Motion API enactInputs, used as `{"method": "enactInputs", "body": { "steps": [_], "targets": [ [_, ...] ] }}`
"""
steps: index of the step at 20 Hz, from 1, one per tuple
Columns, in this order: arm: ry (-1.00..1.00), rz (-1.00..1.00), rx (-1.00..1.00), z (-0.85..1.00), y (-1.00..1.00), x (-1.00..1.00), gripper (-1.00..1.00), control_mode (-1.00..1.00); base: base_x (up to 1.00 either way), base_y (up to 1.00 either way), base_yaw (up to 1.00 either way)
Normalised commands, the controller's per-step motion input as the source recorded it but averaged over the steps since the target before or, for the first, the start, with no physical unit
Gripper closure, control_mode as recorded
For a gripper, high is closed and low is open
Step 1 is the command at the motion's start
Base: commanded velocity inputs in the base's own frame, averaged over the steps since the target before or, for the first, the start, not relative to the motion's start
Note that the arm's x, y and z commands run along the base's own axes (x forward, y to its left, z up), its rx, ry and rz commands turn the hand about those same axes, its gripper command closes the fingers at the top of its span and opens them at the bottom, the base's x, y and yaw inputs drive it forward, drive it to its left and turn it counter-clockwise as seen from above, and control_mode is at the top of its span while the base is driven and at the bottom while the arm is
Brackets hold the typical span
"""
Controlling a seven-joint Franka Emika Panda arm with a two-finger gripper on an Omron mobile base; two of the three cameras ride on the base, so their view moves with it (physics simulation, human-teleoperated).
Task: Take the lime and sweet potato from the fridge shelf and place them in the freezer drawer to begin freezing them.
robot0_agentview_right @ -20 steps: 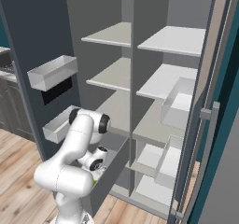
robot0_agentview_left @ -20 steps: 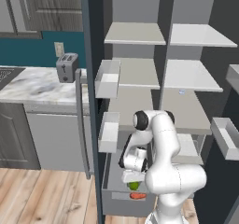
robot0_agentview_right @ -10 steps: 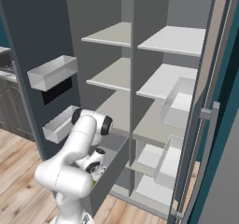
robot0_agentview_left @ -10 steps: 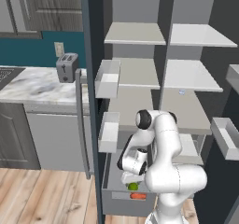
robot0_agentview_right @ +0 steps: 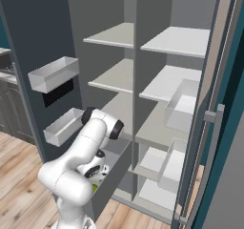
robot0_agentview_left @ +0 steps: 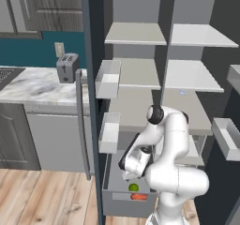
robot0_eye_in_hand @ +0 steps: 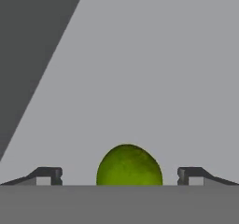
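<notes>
Lime (robot0_eye_in_hand: 129, 165) lies on the freezer drawer (robot0_agentview_left: 126, 202) floor, low centre in our hand view | sweet potato (robot0_agentview_left: 138, 197) beside it | end effector (robot0_eye_in_hand: 120, 175) wide, gripping nothing | we lift straight up, clearing the drawer walls, fingertips (robot0_eye_in_hand: 48, 174) off the lime.

Lime (robot0_eye_in_hand: 129, 166) between spread end effector (robot0_eye_in_hand: 120, 175) fingertips, clear each side.

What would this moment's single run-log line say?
gripper: open, over lime | lime: released in freezer drawer | sweet potato: in drawer | fridge shelf: bare
</notes>
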Motion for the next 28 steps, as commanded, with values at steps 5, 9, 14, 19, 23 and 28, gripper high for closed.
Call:
{"method": "enactInputs", "body": {
  "steps": [5,9,14,19,23,28],
  "targets": [
    [-0.13,-0.07,0.00,0.70,-0.23,-0.04,-1.00,-1.00,0.00,0.00,0.00],
    [-0.06,-0.11,0.00,0.80,-0.26,0.00,-1.00,-1.00,0.00,0.00,0.00],
    [0.00,-0.15,0.00,0.96,-0.12,0.00,-1.00,-1.00,0.00,0.00,0.00],
    [0.01,-0.14,0.00,0.93,-0.18,0.00,-1.00,-1.00,0.00,0.00,0.00],
    [0.04,-0.13,0.00,0.89,-0.17,0.00,-1.00,-1.00,0.00,0.00,0.00],
    [0.06,-0.11,0.00,0.81,-0.25,0.00,-1.00,-1.00,0.00,0.00,0.00]
  ]
}}
